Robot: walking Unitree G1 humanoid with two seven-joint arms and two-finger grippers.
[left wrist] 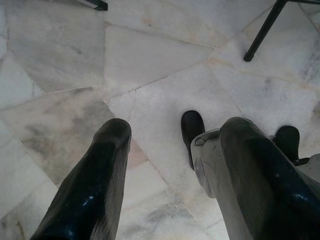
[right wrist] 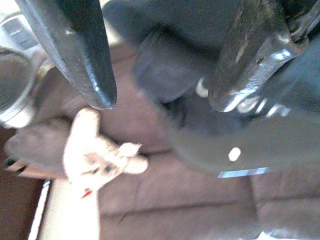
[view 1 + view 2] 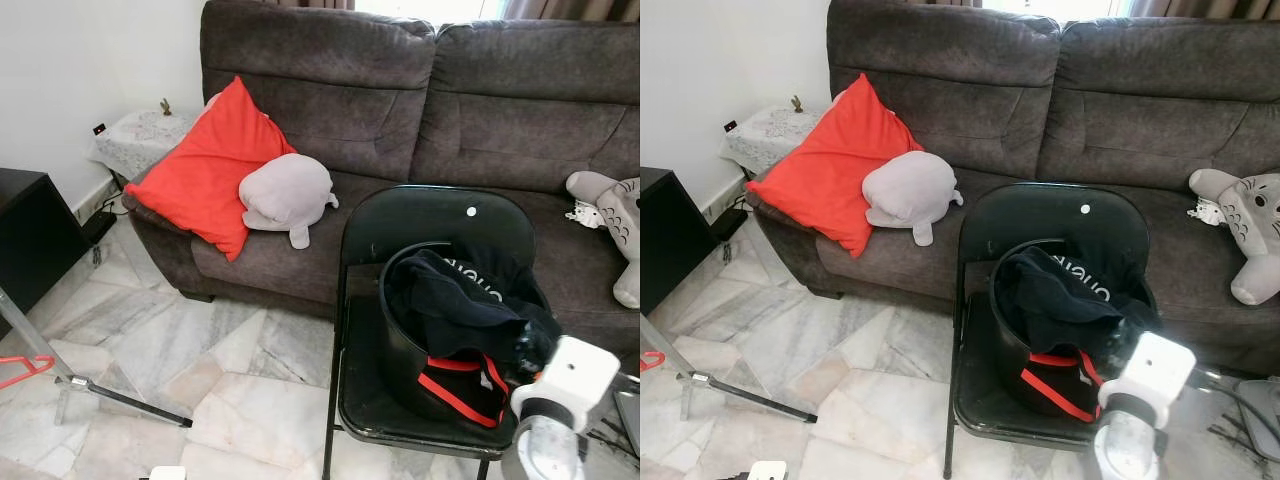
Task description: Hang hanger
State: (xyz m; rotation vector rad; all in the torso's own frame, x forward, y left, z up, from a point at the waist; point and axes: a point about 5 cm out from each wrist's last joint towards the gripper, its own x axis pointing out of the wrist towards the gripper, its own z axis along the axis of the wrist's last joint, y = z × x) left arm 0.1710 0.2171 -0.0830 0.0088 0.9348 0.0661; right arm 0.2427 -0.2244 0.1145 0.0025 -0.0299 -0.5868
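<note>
A black folding chair point(image 3: 430, 230) stands in front of a dark grey sofa point(image 3: 400, 90), at about five o'clock in the head views. On its seat sits a black bucket point(image 3: 400, 340) stuffed with dark clothes point(image 3: 470, 300) trimmed in red. The right gripper point(image 2: 160, 100) reaches into that pile from the four o'clock corner; in the right wrist view its two black fingers stand apart, with dark cloth between and beyond them, not clamped on anything.

A red hanger point(image 3: 25, 368) shows at the nine o'clock edge of the left eye view, beside a slanting metal stand point(image 3: 60, 375) on the marble floor point(image 3: 200, 360). Whether any hanger lies in the bucket cannot be told.

The left gripper point(image 1: 170, 165) hangs idle over the floor, fingers apart and empty.

The step in hand looks like an early fetch from the bucket. Next the right fingers need to close on whatever is to be lifted, then raise it clear of the rim.

A red cushion point(image 3: 205, 170), a grey plush point(image 3: 285, 195) and another plush toy point(image 3: 615, 215) rest on the sofa.
</note>
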